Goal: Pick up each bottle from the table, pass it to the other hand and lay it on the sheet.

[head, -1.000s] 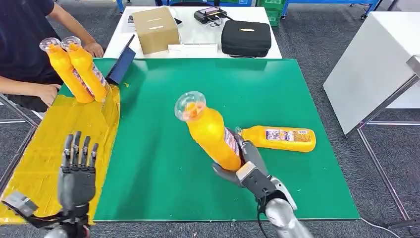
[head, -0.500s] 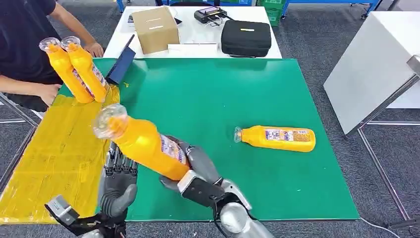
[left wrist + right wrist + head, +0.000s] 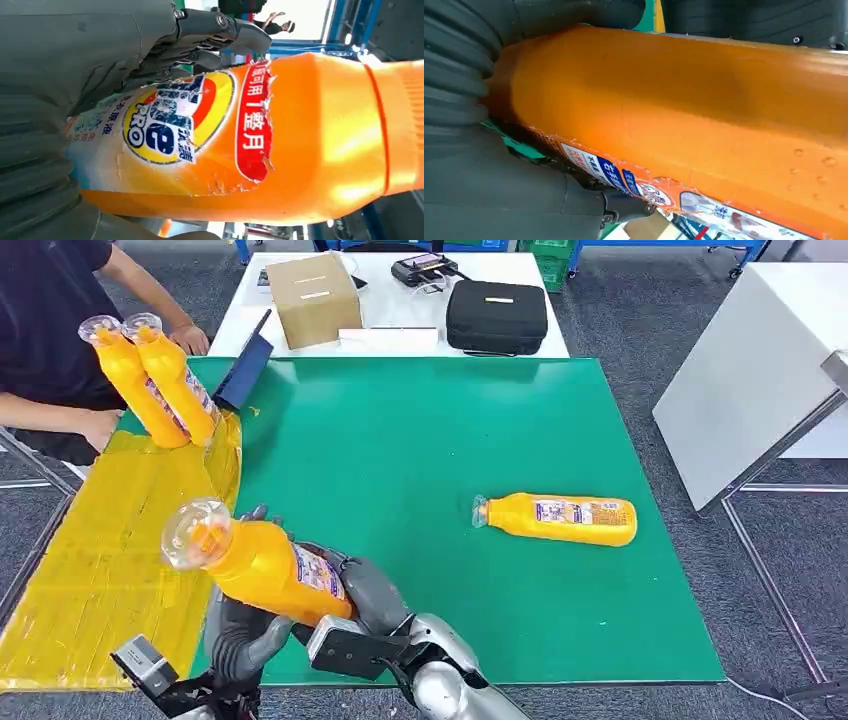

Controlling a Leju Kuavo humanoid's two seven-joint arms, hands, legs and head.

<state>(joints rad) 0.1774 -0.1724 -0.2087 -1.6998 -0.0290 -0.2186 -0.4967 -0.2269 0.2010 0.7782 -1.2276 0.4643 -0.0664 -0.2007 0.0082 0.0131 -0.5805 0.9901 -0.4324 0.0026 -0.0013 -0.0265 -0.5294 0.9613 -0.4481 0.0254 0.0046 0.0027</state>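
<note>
In the head view your right hand [image 3: 365,590] grips the bottle [image 3: 262,562] by its base, tilted cap-up over the edge where green table [image 3: 420,440] meets yellow sheet [image 3: 90,570], with the left hand [image 3: 240,625] cupped beneath it. Let the left close fully before the right lets go (the label looks slick). The left wrist view shows the fingers [image 3: 220,30] still open behind the body; the right wrist view shows that hand clamped round the bottle.
</note>
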